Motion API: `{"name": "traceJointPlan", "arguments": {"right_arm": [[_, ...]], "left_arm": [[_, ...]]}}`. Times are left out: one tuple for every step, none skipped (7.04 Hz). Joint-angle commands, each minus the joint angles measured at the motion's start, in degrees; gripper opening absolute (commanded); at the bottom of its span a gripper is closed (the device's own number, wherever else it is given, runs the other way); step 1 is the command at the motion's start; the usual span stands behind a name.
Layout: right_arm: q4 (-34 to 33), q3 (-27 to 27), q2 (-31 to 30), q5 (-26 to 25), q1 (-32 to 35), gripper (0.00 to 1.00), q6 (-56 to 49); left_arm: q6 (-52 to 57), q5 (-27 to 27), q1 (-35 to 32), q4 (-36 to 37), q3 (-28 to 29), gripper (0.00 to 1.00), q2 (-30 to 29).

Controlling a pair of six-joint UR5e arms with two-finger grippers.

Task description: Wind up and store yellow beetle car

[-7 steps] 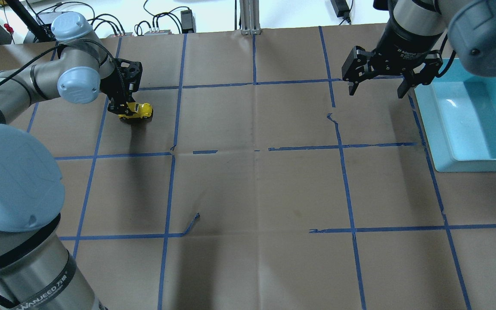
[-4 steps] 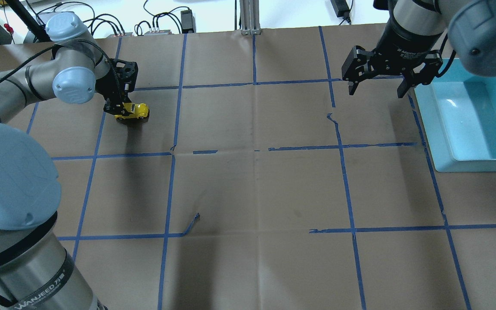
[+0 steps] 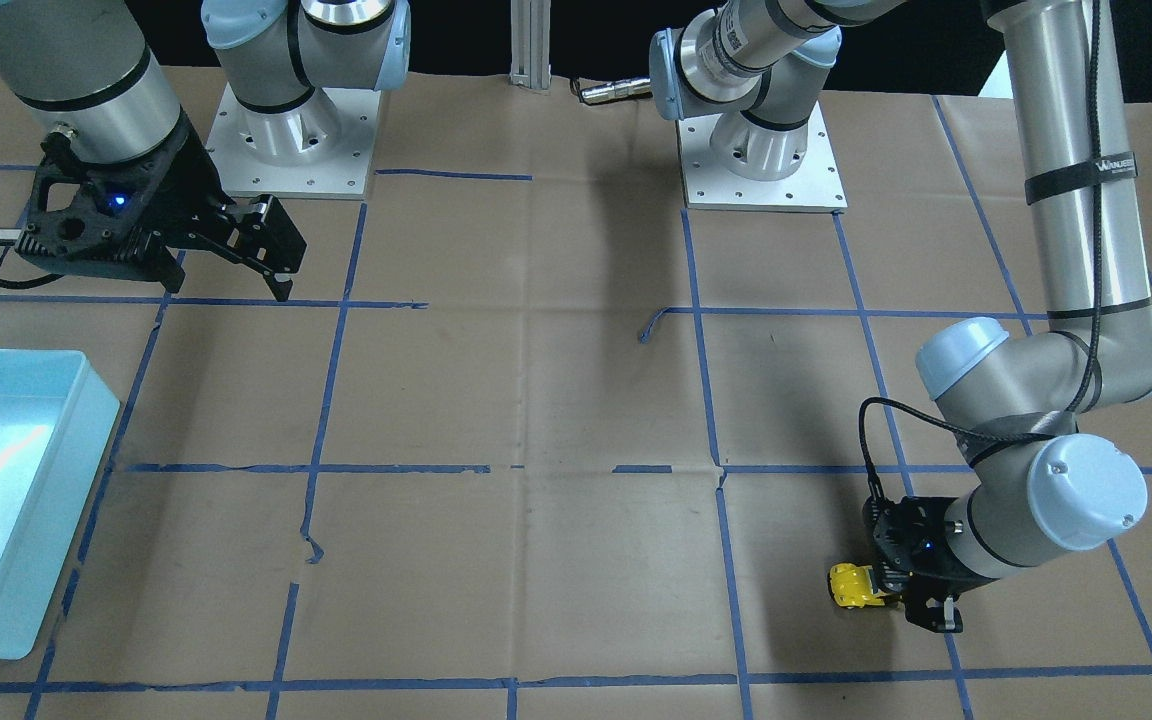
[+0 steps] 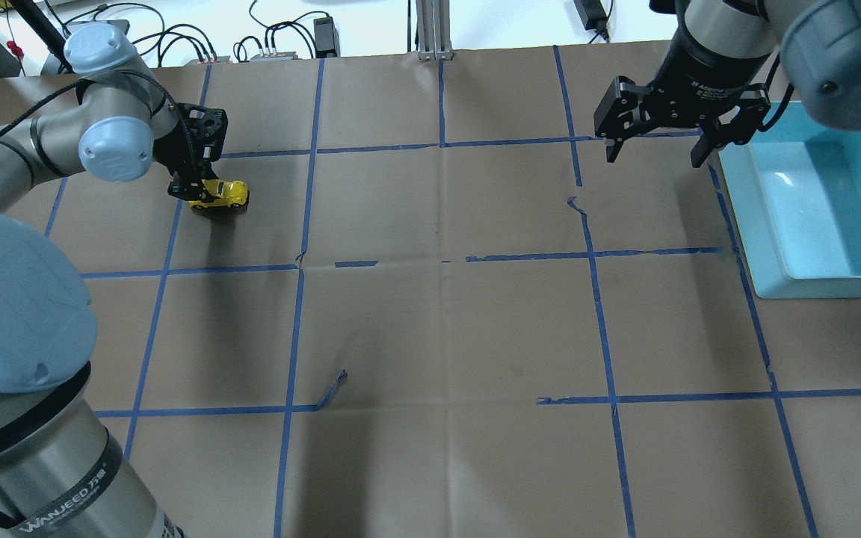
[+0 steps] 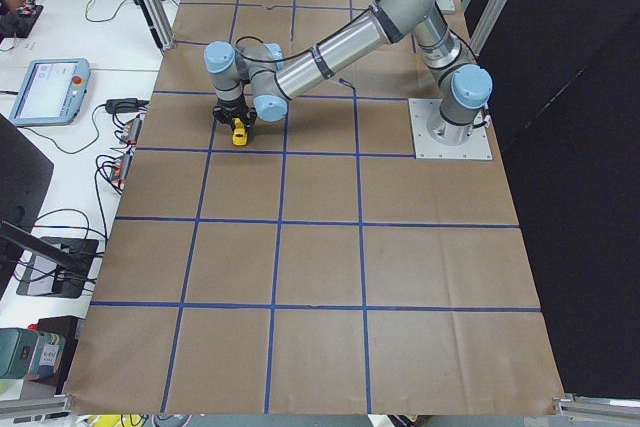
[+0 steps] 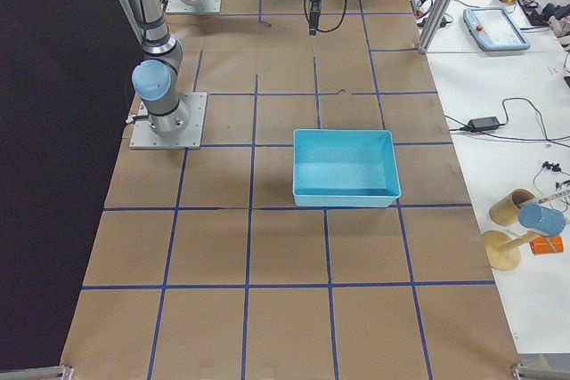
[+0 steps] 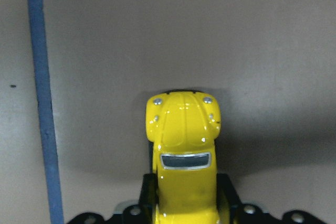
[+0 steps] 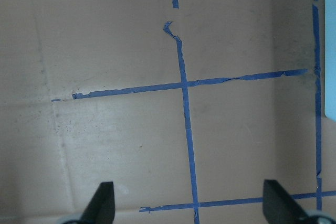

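Note:
The yellow beetle car [image 4: 221,195] sits on the brown table at the far left, its wheels on the paper. My left gripper [image 4: 193,188] is shut on the car's rear half. The car also shows in the front-facing view [image 3: 854,585], in the left side view [image 5: 240,132], and in the left wrist view [image 7: 184,150], nose pointing away from the gripper. My right gripper [image 4: 655,157] hangs open and empty above the table at the far right, beside the light-blue bin [image 4: 774,254]; its two fingertips [image 8: 104,203] show in the right wrist view.
The light-blue bin also shows in the front-facing view [image 3: 56,500] and the right side view [image 6: 346,200]; it holds nothing. Blue tape lines [image 4: 442,146] form a grid on the brown paper. Cables and power bricks [image 4: 273,37] lie beyond the far table edge.
My left gripper has dragged the car along the table to the left. The right arm has barely moved.

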Motion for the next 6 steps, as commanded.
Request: {"name": "traceJointPlan", "arguments": {"right_arm": [[0.0,0.0,0.0,-0.1,0.0,1.0,0.0],[0.0,0.0,0.0,0.0,0.0,1.0,0.0],[0.0,0.0,0.1,0.0,0.0,1.0,0.0],[0.0,0.0,0.1,0.0,0.0,1.0,0.0],[0.0,0.0,0.1,0.0,0.0,1.0,0.0],[0.0,0.0,0.1,-0.1,0.0,1.0,0.0]], "left_arm": [[1.8,0.0,1.3,0.0,0.1,0.01,0.1],[1.8,0.0,1.3,0.0,0.1,0.01,0.1],[1.8,0.0,1.3,0.0,0.1,0.01,0.1],[1.8,0.0,1.3,0.0,0.1,0.03,0.1],[1.8,0.0,1.3,0.0,0.1,0.53,-0.1],[1.1,-0.5,1.1,-1.1,0.2,0.94,0.7]]}}
